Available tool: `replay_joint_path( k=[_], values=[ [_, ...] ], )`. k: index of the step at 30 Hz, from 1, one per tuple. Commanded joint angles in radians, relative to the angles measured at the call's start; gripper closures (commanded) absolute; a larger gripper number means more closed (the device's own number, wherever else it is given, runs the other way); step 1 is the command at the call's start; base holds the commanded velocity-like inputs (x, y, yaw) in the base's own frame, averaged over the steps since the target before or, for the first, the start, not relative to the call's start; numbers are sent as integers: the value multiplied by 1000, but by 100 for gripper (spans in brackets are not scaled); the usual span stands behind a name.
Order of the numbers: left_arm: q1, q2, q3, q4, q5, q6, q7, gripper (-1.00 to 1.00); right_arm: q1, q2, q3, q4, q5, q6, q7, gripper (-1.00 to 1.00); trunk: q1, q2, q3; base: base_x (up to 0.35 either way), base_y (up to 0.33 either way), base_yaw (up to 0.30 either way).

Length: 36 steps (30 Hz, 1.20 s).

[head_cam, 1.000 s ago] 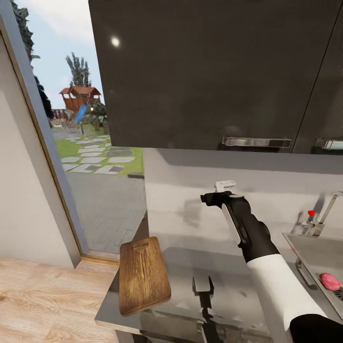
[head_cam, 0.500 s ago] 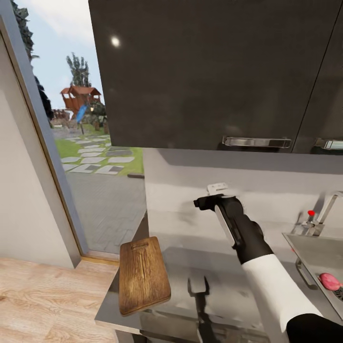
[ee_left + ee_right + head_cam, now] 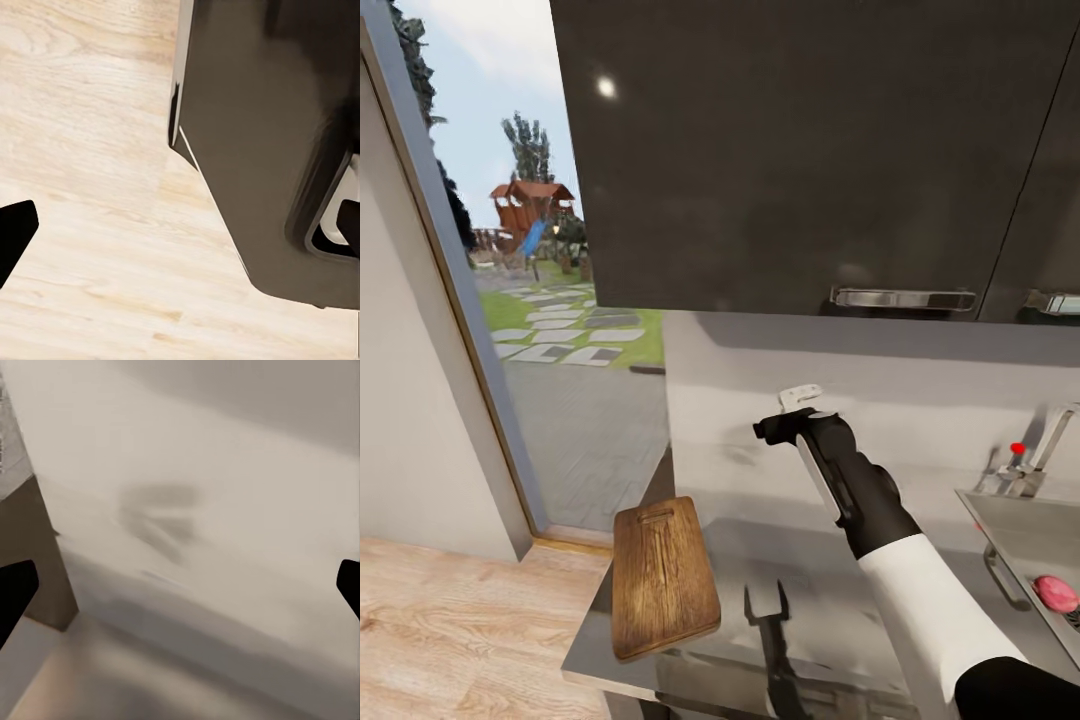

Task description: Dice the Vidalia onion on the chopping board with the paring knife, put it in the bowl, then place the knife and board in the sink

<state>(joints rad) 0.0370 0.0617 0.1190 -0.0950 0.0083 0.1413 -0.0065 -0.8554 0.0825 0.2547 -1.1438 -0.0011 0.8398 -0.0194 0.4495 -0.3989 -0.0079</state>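
Dark-brown grained chopping board (image 3: 663, 578) flat at the countertop's (image 3: 840, 580) near-left corner, overhanging the thin edge. Bare glossy worktop between board and steel sink (image 3: 1028, 535) at right; pink onion (image 3: 1055, 593) in its basin. Right gripper (image 3: 180, 585) raised over counter, jaws spread wide, empty. Left gripper (image 3: 180, 225) likewise spread, above pale plank floor (image 3: 90, 225).

Nothing here can be read: no words, labels, brand names or numbers show on anything in view. The one mark is a plain red dot on the tap (image 3: 1028, 462), far right.
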Motion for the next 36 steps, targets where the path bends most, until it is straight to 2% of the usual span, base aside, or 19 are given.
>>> replay_joint_path(
  k=[1, 36],
  values=[
    [1, 0, 7, -5, 1, 8, -1, -100, -1, 0, 1, -1, 0, 5, -2, -100, 0, -1, -1, 0, 0, 181],
    [1, -2, 7, -5, 1, 7, -1, -100, -1, 5, 2, -1, 0, 4, -2, -100, 0, -1, -1, 0, 0, 264]
  ],
)
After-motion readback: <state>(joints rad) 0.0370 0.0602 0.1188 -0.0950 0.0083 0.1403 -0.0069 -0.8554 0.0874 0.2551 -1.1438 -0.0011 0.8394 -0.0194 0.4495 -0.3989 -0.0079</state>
